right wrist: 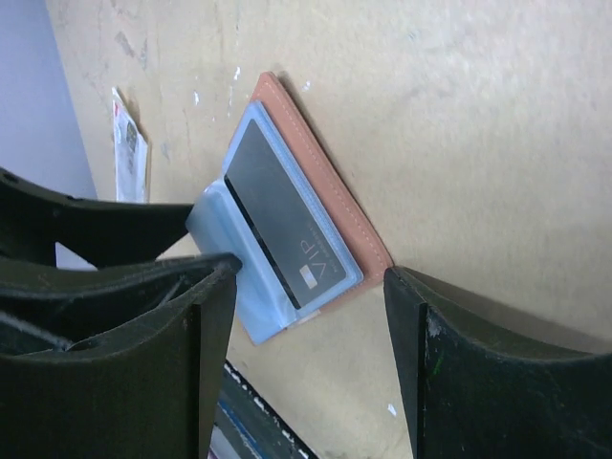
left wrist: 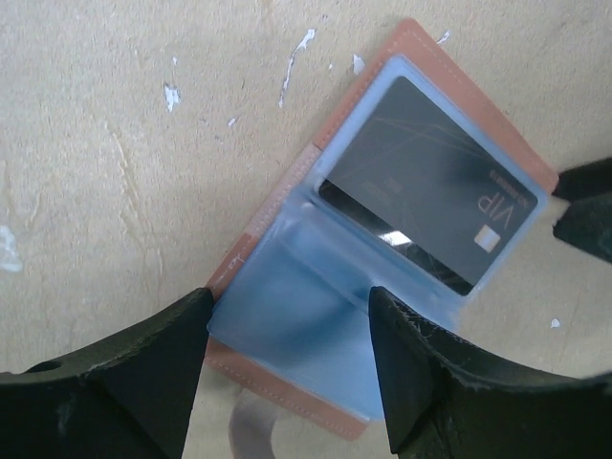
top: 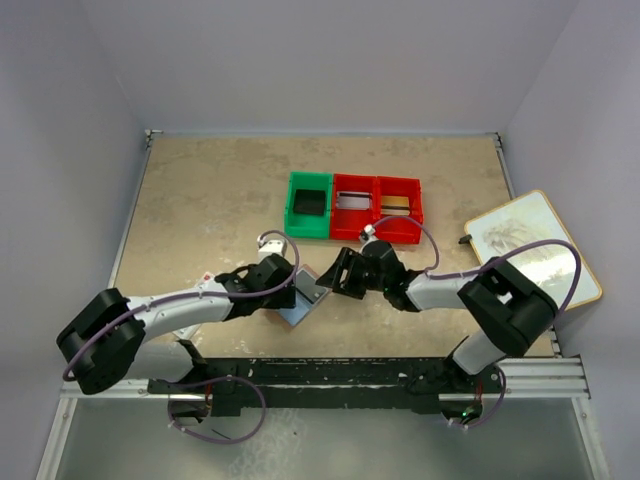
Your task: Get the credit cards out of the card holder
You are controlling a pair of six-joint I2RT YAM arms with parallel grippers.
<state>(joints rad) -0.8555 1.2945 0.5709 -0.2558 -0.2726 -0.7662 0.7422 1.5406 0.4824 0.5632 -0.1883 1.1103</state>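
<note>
Left gripper point(left wrist: 287, 306) spread, straddling the open card holder point(left wrist: 316, 258), clamping nothing; right gripper point(right wrist: 308, 273) spread beside its card end. Holder lies by the worktop's point(top: 200, 200) near edge, midway. Likely light, floppy, slick: pin a flap, pinch the stiff black card point(left wrist: 421, 191)

"VIP" is printed in pale letters on the black card point(left wrist: 421, 182) kept in the card holder point(left wrist: 287, 335); the smaller print beside it cannot be read.
</note>
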